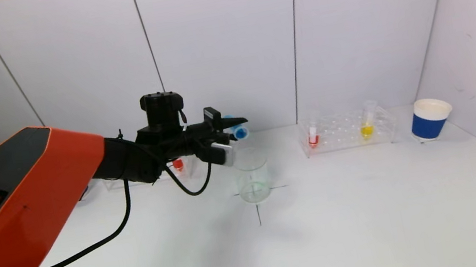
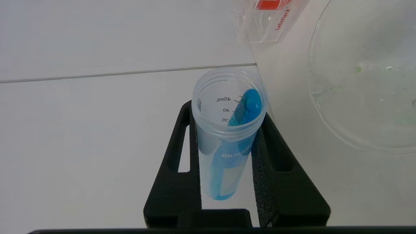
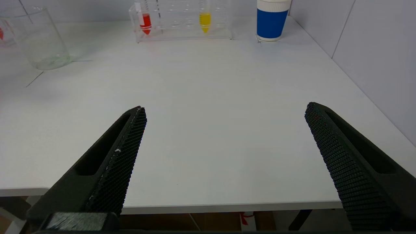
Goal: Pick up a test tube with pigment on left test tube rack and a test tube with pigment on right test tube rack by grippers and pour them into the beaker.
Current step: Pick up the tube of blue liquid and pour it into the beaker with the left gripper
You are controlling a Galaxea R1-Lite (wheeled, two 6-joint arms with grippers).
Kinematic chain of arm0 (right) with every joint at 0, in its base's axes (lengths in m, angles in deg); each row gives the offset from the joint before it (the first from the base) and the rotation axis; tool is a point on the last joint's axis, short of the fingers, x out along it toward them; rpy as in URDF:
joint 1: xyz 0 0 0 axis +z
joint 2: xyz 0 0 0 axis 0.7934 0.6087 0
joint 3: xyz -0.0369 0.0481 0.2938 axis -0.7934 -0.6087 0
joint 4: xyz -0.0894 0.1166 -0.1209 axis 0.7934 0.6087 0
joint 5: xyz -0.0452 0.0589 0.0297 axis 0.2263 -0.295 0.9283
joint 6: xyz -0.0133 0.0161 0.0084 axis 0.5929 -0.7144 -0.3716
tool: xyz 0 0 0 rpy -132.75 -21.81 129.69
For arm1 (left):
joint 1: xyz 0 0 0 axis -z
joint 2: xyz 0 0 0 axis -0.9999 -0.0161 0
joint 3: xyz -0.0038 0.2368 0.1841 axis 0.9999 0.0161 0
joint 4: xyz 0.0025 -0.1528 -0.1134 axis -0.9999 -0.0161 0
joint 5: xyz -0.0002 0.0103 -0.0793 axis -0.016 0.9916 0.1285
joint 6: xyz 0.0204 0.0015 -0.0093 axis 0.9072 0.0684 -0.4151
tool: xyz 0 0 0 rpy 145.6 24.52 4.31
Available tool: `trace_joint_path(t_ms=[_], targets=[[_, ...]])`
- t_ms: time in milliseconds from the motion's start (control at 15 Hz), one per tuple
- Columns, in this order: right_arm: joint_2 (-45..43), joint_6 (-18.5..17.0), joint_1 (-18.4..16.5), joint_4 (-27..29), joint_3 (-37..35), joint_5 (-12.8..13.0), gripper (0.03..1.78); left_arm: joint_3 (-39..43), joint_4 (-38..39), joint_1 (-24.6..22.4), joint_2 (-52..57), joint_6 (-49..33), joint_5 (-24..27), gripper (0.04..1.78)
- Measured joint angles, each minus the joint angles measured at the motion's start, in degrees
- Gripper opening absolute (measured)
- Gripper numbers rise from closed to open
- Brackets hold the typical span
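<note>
Head view: the left end effector (image 1: 229, 136) reaches out over the white counter (image 1: 332, 224), clenched on a test tube with blue pigment (image 1: 239, 131). The tube lies tipped nearly level, its open mouth just above and behind the rim of the glass beaker (image 1: 252, 175), which stands on a black cross mark. Behind the arm, a red-pigment tube (image 1: 178, 164) sits in the left rack, mostly hidden. To the right, well apart from the beaker, the right test tube rack (image 1: 348, 131) holds a red tube (image 1: 313, 136) and a yellow tube (image 1: 367, 126), with a blue paper cup (image 1: 430, 119) just beside it

Left wrist view: both black fingers (image 2: 175, 175) press the sides of the blue tube (image 2: 229, 130); blue pigment pools along its lower wall toward the mouth. The beaker's (image 2: 364, 78) rim is near, with faint green traces inside. A corner of the right rack (image 2: 269, 24) shows beyond

Right wrist view: the right end effector (image 3: 224, 113) hangs at the near counter edge, released, fingers (image 3: 120, 156) spread wide with nothing between them. Far off stand the beaker (image 3: 39, 39), right rack (image 3: 182, 22) and cup (image 3: 272, 19)
</note>
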Motion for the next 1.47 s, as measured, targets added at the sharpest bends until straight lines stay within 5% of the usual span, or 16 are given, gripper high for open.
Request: trace_joint_path(t_ms=[1467], targets=[[0.0, 0.0, 0.0, 0.0, 0.0, 0.0, 1.77, 1.8, 5.7, -0.2, -0.4, 6.2, -0.1, 0.46]])
